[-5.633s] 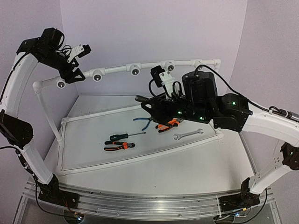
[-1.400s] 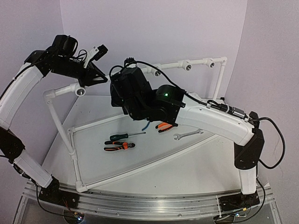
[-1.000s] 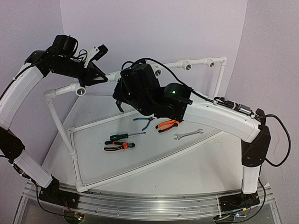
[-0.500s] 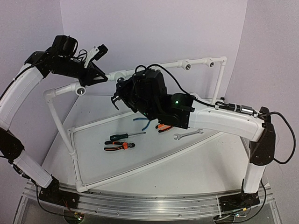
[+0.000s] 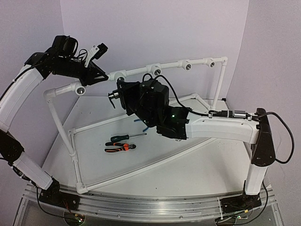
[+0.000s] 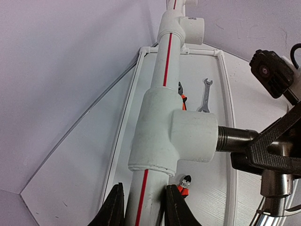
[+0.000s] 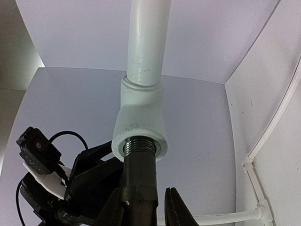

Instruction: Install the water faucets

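Note:
A white pipe rail (image 5: 141,70) carries several tee fittings. My left gripper (image 5: 97,77) is shut on the pipe (image 6: 143,188) just below one tee (image 6: 174,136), one finger on each side. The water faucet (image 7: 138,179), a dark stubby tap, stands with its threaded end in that tee's socket (image 7: 140,145). My right gripper (image 7: 143,193) is shut on the faucet's body and reaches up to the tee (image 5: 120,74) from below and in front. From the left wrist view the faucet (image 6: 235,139) sticks out sideways from the tee. Its lever sticks out past my right gripper's fingers.
Other open tees (image 5: 155,68) (image 5: 187,65) follow along the rail to the right. On the table inside the white pipe frame (image 5: 141,162) lie a green-handled screwdriver (image 5: 123,137), orange pliers (image 5: 120,148) and a wrench (image 6: 205,94). Purple walls close in behind and at the sides.
The right arm's forearm has dropped and its wrist has turned while its gripper stays at the tee with the faucet. The left arm and the pipe have not moved in the last second.

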{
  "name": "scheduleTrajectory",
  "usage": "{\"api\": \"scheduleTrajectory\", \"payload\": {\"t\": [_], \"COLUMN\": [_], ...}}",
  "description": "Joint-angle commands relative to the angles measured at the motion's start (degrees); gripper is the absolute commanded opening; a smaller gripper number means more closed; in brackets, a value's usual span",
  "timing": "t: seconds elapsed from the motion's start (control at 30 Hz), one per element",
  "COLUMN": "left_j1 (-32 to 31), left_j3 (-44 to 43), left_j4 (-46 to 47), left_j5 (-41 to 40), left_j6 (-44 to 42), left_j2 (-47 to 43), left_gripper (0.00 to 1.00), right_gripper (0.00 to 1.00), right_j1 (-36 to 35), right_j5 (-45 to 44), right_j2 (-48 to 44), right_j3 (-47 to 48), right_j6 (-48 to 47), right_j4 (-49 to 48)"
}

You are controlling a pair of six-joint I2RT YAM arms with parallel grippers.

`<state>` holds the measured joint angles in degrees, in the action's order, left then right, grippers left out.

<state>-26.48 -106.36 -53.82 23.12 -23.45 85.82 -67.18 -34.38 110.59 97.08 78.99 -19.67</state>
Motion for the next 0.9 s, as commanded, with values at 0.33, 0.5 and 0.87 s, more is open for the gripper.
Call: {"api": "scheduleTrajectory", "payload": {"t": [0.33, 0.5, 0.87], "left_j1": [-5.25, -5.25, -5.25], "left_j3": [5.67, 5.98, 2.81], "left_j4": [-11.47, -11.37, -12.75], "left_j5": [5.46, 5.24, 4.41], "left_j6": [10.67, 10.50, 7.20], "left_j2": [2.76, 2.86, 2.64], "left_gripper": [0.00, 0.00, 0.00], "right_gripper": [0.00, 0.00, 0.00], "right_j1": [5.66, 5.81, 5.80], "right_j5": [1.51, 2.26, 0.76], "right_j2": [3.22, 2.89, 1.32], "right_j3": [-5.46, -4.89, -9.05], "right_j6": [11.73, 15.28, 19.21], "right_j4": [-14.01, -14.64, -15.42]}}
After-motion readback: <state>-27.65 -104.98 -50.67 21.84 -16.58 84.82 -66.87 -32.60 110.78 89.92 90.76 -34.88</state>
